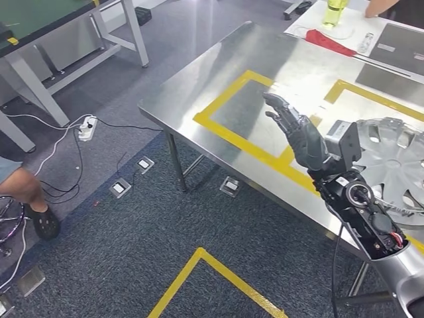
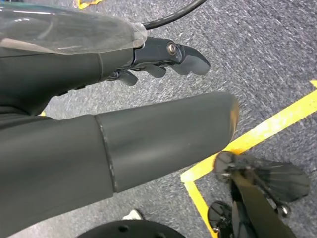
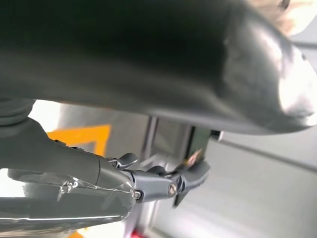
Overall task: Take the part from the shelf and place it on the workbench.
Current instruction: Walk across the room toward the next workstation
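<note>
We judged the placing step all but done. The part, a silver wheel cover (image 1: 400, 159), lay flat on the steel workbench (image 1: 220, 73), at the workbench's near right end, beside the yellow tape lines (image 1: 235, 136). Our right hand (image 1: 292, 129) hovered above the workbench just beside the part, fingers stretched apart and holding nothing. Our left hand (image 2: 149, 54) hung over the carpeted floor, away from the workbench, fingers loosely extended around nothing. The next move, we judged, called for drawing the right arm back from the workbench without brushing the part.
</note>
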Controlling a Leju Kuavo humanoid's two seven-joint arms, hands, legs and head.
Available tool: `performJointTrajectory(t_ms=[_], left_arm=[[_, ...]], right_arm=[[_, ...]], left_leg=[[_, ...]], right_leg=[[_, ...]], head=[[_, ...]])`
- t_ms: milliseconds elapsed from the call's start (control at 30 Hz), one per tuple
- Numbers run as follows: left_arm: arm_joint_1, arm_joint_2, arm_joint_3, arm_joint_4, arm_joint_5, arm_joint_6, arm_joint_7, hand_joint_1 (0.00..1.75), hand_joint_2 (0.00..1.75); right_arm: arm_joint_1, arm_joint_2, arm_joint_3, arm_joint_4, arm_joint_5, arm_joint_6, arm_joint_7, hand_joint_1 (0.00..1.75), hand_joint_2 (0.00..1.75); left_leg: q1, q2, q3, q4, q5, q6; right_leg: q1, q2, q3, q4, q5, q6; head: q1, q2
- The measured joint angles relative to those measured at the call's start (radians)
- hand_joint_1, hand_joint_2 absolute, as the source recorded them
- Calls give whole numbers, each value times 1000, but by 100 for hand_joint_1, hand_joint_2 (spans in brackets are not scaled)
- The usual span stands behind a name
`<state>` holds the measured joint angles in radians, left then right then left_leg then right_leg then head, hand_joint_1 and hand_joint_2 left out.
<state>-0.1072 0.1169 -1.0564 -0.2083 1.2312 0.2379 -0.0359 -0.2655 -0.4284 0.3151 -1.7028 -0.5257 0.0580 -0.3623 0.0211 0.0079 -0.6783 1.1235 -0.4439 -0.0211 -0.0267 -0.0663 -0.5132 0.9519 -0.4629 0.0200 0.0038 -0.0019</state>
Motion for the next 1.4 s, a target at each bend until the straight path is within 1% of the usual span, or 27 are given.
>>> performJointTrajectory(t_ms=[67, 100, 133, 200, 267, 333, 367, 400, 433, 467, 533, 567, 633, 667, 700, 767, 833, 900, 933, 967, 1033, 1100, 1133, 1233, 1300, 1333, 1400], left_arm=[[-2, 1, 0, 0, 2, 0, 0, 0, 0], [-3, 1, 0, 0, 3, 0, 0, 0, 0], [-5, 1, 0, 0, 4, 0, 0, 0, 0], [-4, 0, 0, 0, 5, 1, 0, 0, 0], [-4, 0, 0, 0, 6, 2, 1, 0, 0], [-7, -1, 0, 0, 6, 2, 2, 0, 0], [-8, -1, 0, 0, 6, 2, 2, 0, 0], [-8, -1, 0, 0, 6, 2, 2, 0, 0], [-8, -1, 0, 0, 6, 2, 2, 0, 0], [-8, -1, 0, 0, 6, 2, 3, 0, 0], [-7, -2, 0, 0, 6, 2, 4, 0, 0], [-8, -3, 0, 0, 7, 2, 4, 0, 0], [-7, -5, 0, 0, 7, 2, 6, 0, 0], [-6, -5, 0, 0, 7, 2, 7, 0, 0], [-3, -4, 0, 0, 7, 3, 8, 0, 0], [0, -3, 0, 1, 7, 2, 10, 0, 0], [-3, -4, 0, 1, 7, 2, 11, 0, 0], [-4, -4, 0, 1, 7, 2, 11, 0, 0], [-4, -4, 0, 1, 7, 2, 11, 0, 0], [-2, -3, 0, 1, 7, 2, 11, 0, 0], [-1, -1, 0, 1, 7, 2, 11, 0, 0], [-3, 0, 0, 1, 8, 2, 11, 0, 0], [-4, 0, 0, 1, 8, 2, 11, 0, 0], [-3, 0, 0, 1, 10, 2, 11, 0, 0], [-4, -1, 0, 1, 11, 2, 11, 0, 0], [-4, -1, 0, 1, 12, 2, 11, 0, 0], [-5, -1, 0, 1, 12, 3, 11, 0, 0]], right_arm=[[2, 10, 10, -17, 0, 9, -3, 0, 0], [3, 14, 14, -24, -2, 13, -5, 0, 0], [3, 18, 19, -31, -5, 18, -6, 0, 0], [2, 26, 28, -43, -10, 27, -9, 0, 0], [2, 34, 39, -54, -8, 32, -11, 0, 0], [5, 40, 51, -60, -2, 34, -12, 0, 0], [7, 42, 56, -61, 0, 34, -12, 0, 0], [10, 45, 61, -61, 1, 34, -12, 0, 0], [13, 48, 66, -62, 1, 34, -12, 0, 0], [14, 50, 71, -64, 1, 35, -13, 0, 0], [14, 54, 78, -68, -3, 41, -16, 0, 0], [14, 56, 82, -71, -7, 47, -17, 0, 0], [14, 60, 90, -75, -14, 59, -17, 0, 0], [14, 62, 94, -78, -15, 65, -16, 0, 0], [14, 65, 97, -81, -13, 70, -14, 0, 0], [16, 71, 103, -88, 2, 77, -4, 0, 0], [21, 74, 108, -92, 26, 78, 10, 0, 0], [34, 74, 113, -93, 49, 76, 21, 0, 0], [42, 74, 116, -93, 57, 75, 24, 0, 0], [49, 74, 119, -93, 65, 74, 26, 0, 0], [58, 74, 121, -93, 75, 74, 27, 0, 0], [61, 74, 122, -93, 79, 72, 28, 0, 0], [62, 74, 122, -93, 84, 69, 30, 0, 0], [71, 74, 122, -91, 129, 49, 57, 0, 0], [80, 74, 122, -82, 174, 31, 80, 0, 0], [88, 74, 121, -72, 192, 22, 87, 0, 0], [111, 73, 121, -34, 209, 13, 93, 0, 0]], left_leg=[[-11, 42, 61, -127, 48, 10], [-16, 55, 73, -156, 52, 15], [-21, 56, 75, -163, 46, 20], [-20, 33, 76, -168, 43, 31], [-15, 13, 83, -173, 43, 42], [-14, -9, 86, -174, 43, 49], [-15, -22, 86, -174, 43, 50], [-16, -36, 87, -174, 43, 51], [-17, -49, 89, -173, 42, 51], [-18, -64, 91, -173, 42, 51], [-19, -89, 95, -171, 41, 49], [-18, -102, 93, -169, 40, 46], [-15, -121, 85, -168, 43, 36], [-13, -132, 82, -169, 46, 30], [-12, -131, 81, -169, 46, 24], [-15, -89, 65, -132, 20, 14], [-15, -35, 8, -13, -45, 6], [-10, -19, -54, 113, -93, -1], [-8, -17, -60, 128, -90, -4], [-6, -13, -45, 101, -69, -6], [-5, 13, 36, -47, -5, -5], [-9, 37, 96, -157, 28, 5], [-12, 40, 104, -174, 28, 11], [-13, 15, 106, -177, 28, 29], [-9, 1, 112, -183, 30, 40], [-9, -7, 112, -184, 30, 43], [-11, -28, 113, -183, 30, 47]], right_leg=[[6, -15, 9, 1, -11, 8], [9, -23, 13, 1, -15, 13], [12, -33, 15, 0, -19, 18], [10, -43, 24, 0, -28, 28], [6, -4, 8, 49, -64, 35], [6, 45, -58, 187, -130, 37], [7, 55, -98, 260, -156, 37], [7, 60, -126, 308, -163, 36], [8, 62, -136, 315, -150, 33], [8, 65, -125, 275, -114, 29], [8, 95, -68, 130, -30, 18], [7, 115, -43, 66, -3, 14], [8, 140, -24, 14, 7, 9], [9, 133, -23, 9, 8, 7], [8, 123, -20, 5, 10, 4], [3, 100, -12, -5, 14, -6], [2, 77, -9, -9, 16, -12], [3, 51, -10, -9, 14, -13], [3, 40, -10, -9, 13, -13], [2, 29, -9, -9, 12, -12], [1, 11, -4, -9, 7, -6], [6, -2, 1, -8, 2, 4], [8, -8, 3, -7, 0, 9], [6, -14, 11, -4, -12, 28], [2, 19, -12, 61, -56, 36], [1, 40, -43, 129, -91, 37], [1, 58, -113, 268, -144, 38]], head=[[-2, 0], [-1, 0], [1, 0], [6, 0], [12, 0], [24, 0], [30, 0], [35, 0], [37, 0], [39, 0], [43, 0], [44, 0], [44, 0], [45, 0], [45, 0], [36, 0], [20, 0], [11, 0], [10, 0], [8, 0], [6, 0], [5, 0], [7, 0], [13, 0], [19, 0], [25, 0], [36, 0]])
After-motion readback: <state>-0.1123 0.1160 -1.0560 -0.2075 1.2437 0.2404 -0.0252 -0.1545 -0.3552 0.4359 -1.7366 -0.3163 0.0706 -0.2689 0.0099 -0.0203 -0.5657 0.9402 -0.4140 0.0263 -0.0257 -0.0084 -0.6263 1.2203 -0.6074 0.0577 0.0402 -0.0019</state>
